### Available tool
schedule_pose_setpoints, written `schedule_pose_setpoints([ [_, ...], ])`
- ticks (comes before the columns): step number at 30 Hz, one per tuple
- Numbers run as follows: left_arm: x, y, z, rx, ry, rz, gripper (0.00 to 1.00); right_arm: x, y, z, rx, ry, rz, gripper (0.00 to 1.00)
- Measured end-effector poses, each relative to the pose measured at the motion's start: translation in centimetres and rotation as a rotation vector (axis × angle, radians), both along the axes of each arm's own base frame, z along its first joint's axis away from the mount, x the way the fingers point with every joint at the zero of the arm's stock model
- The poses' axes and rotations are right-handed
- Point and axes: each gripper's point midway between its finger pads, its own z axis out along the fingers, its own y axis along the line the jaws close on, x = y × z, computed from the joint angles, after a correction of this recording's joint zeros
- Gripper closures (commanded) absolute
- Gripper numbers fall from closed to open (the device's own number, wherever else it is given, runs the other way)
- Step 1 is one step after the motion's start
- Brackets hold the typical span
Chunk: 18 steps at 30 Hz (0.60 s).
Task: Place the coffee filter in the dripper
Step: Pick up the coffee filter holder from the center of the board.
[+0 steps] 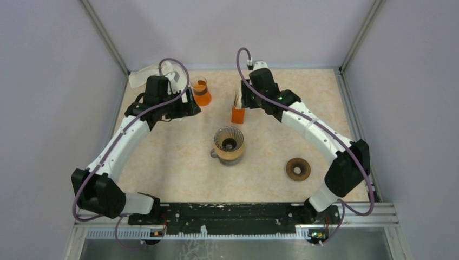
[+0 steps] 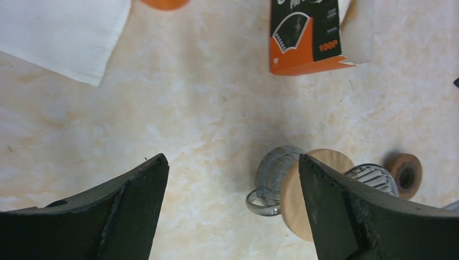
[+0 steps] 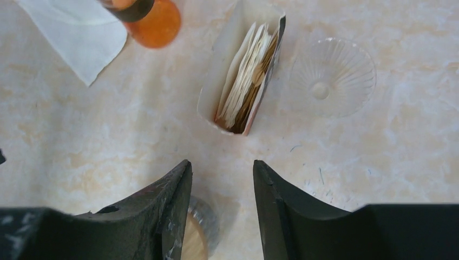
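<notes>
Coffee filters (image 3: 246, 81) stand packed in the open orange box (image 1: 237, 115), its mouth up so one can be pinched out. The right gripper (image 3: 222, 168) hovers just short of it, half spread and empty. The left gripper (image 2: 233, 162) gapes wide, holding nothing. The dripper (image 1: 229, 142) waits mid-table.

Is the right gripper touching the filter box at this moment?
Apart. The right wrist view shows a strip of bare table between the open right gripper and the filter box; neither fingertip reaches it.
</notes>
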Motion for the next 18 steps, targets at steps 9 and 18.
schedule_pose_setpoints([
  [9, 0.3, 2.6, -1.3, 0.111, -0.074, 0.013, 0.05, 5.5, 0.3, -2.6, -0.065, -0.014, -0.084, 0.61],
  [18, 0.1, 3.7, -3.0, 0.167, -0.063, 0.021, 0.05, 7.8, 0.6, -8.2, -0.132, 0.077, -0.103, 0.70],
])
